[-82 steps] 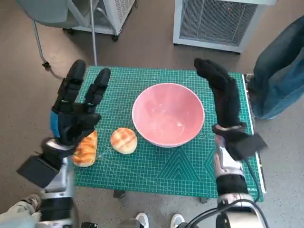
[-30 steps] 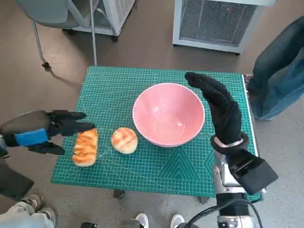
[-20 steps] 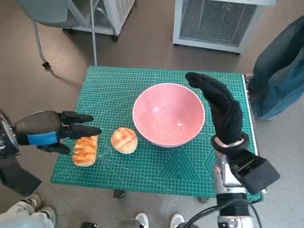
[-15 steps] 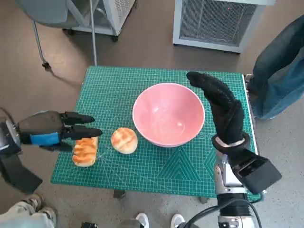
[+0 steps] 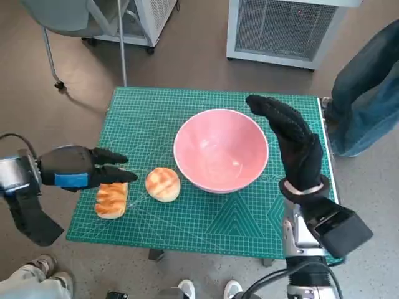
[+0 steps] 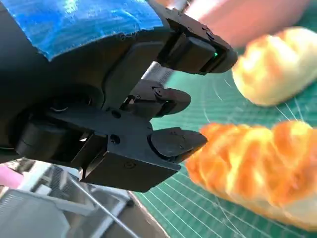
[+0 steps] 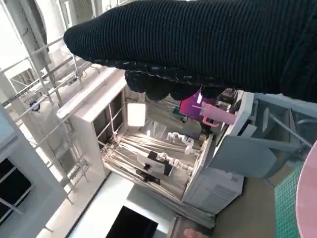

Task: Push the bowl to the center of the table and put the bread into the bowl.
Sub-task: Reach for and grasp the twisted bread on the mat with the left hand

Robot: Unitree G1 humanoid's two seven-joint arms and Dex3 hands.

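A pink bowl [image 5: 221, 149] stands near the middle of the green cutting mat [image 5: 156, 118], a little to the right. A round bun [image 5: 163, 184] lies just left of the bowl, and a long braided loaf [image 5: 111, 199] lies further left near the mat's edge. My left hand [image 5: 81, 169] hovers over the loaf's far end, fingers apart and pointing right, holding nothing. In the left wrist view the fingertips [image 6: 176, 144] sit just above the loaf [image 6: 252, 173], with the bun [image 6: 275, 67] beyond. My right hand [image 5: 293, 140] stands upright beside the bowl's right rim, fingers extended, empty.
A person's jeans-clad leg [image 5: 365, 87] stands at the table's right. A white appliance [image 5: 283, 28] sits behind the table and a chair frame [image 5: 75, 25] at the far left. The mat's near edge [image 5: 187, 240] lies close to my body.
My left hand swung from upright over the loaf out to the left, then moved right and turned flat over the loaf's far end. The right hand leaned slightly toward the bowl. Bowl and breads stayed put.
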